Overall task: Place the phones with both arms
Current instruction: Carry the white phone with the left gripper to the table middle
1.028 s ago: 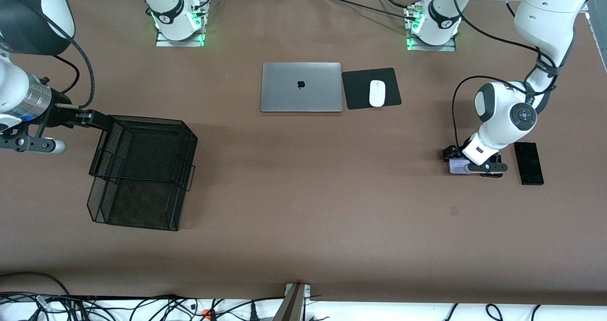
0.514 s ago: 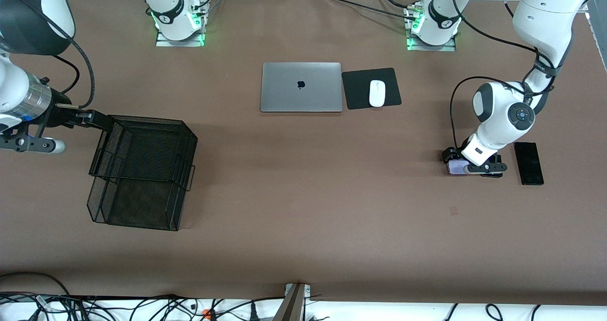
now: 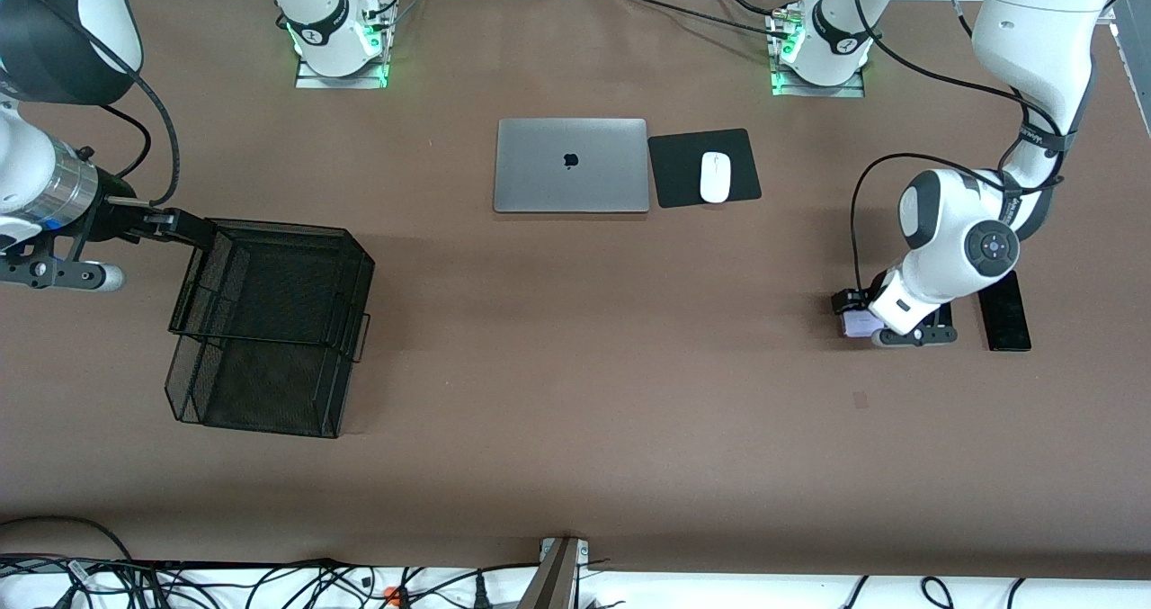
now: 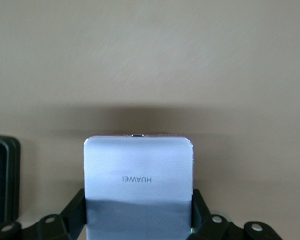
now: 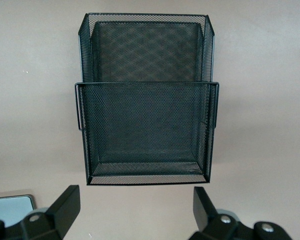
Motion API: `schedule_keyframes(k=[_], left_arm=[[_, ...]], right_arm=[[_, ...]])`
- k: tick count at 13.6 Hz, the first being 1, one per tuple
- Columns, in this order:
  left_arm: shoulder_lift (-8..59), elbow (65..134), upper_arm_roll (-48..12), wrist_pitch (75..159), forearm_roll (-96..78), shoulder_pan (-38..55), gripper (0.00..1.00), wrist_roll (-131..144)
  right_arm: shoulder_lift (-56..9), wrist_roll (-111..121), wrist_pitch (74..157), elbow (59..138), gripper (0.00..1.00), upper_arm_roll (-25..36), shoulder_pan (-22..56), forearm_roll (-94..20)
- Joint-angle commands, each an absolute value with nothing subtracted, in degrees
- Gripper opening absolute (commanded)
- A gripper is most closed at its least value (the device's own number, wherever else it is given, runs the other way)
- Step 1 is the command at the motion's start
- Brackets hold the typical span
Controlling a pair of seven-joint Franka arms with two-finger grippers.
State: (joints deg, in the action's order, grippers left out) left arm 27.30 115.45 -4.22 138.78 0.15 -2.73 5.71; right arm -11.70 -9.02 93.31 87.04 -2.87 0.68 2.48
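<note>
The lilac-white phone (image 4: 138, 185) is showing the word HUAWEI, upside down in the left wrist view, and the laptop (image 3: 571, 165) at upper centre of the front view is bearing an apple logo. The left gripper (image 3: 886, 326), at right of centre in the front view, is clamping that phone between its fingers (image 4: 70, 215), with the long black phone (image 3: 1003, 317) lying just beside it. The right gripper (image 5: 135, 205) is hanging spread wide over the mesh tray (image 3: 270, 321) at the frame's left; only its wrist view is showing a pale slab (image 5: 10, 210) in the lower left corner.
</note>
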Motion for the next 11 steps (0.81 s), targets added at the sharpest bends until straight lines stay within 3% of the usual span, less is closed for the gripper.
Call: schedule_keyframes(k=[1,5,11], left_arm=[[28.0,109.3,-4.0,133.8,1.1,1.8,0.0,10.8],[31.4,102.6,-4.1,132.4,0.7,13.2,0.0,24.1],[45.7,79.9,-4.0,126.0,0.3,28.8,0.0,41.8]], right_arm=[[-12.0,-8.4,92.4,86.0,1.0,-3.3,0.1,1.4],[-12.0,-8.5,92.5,86.0,1.0,-3.3,0.1,1.4],[-12.0,-8.5,92.6,86.0,1.0,-3.3,-0.1,1.4]])
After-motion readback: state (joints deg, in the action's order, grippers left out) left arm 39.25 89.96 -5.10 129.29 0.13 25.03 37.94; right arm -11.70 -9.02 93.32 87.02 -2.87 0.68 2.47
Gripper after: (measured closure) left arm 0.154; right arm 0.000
